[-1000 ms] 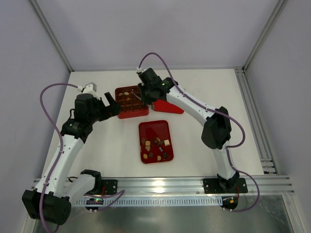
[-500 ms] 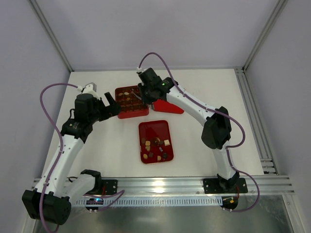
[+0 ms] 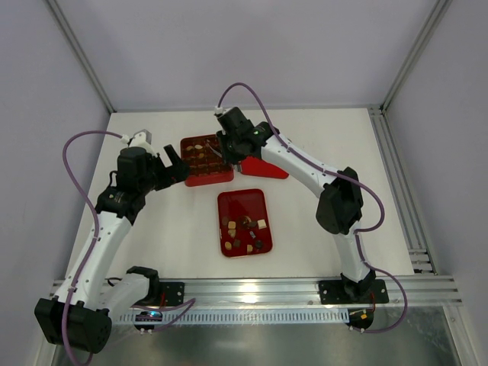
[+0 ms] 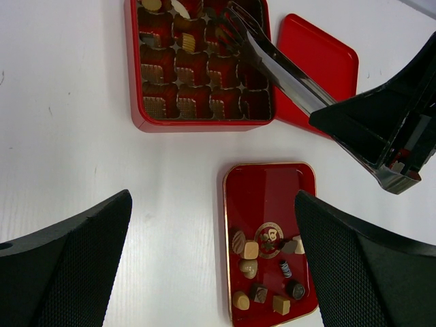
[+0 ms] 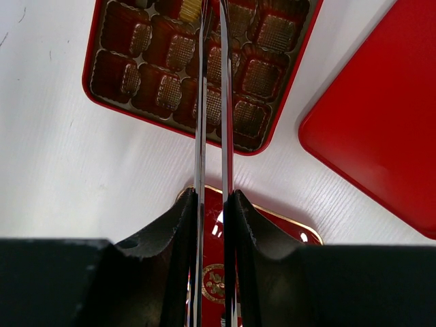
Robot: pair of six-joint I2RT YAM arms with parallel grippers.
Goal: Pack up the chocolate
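Top external view: both arms reach across the white table (image 4: 68,102) toward its far side. The right gripper (image 5: 210,204) pinches a pair of metal tongs (image 4: 286,70), its fingers pressed against the two blades, which stand almost together. The tong tips hang over the far right cells of the red compartmented box (image 4: 204,125). The left gripper (image 3: 174,169) is spread wide just left of that box, with nothing in it. Most of the chocolate (image 4: 250,250) lies loose at the near end of the flat red tray (image 4: 269,197), which sits nearer than the box. A few pieces sit in the box's far cells. A red lid (image 4: 328,58) lies right of the box.
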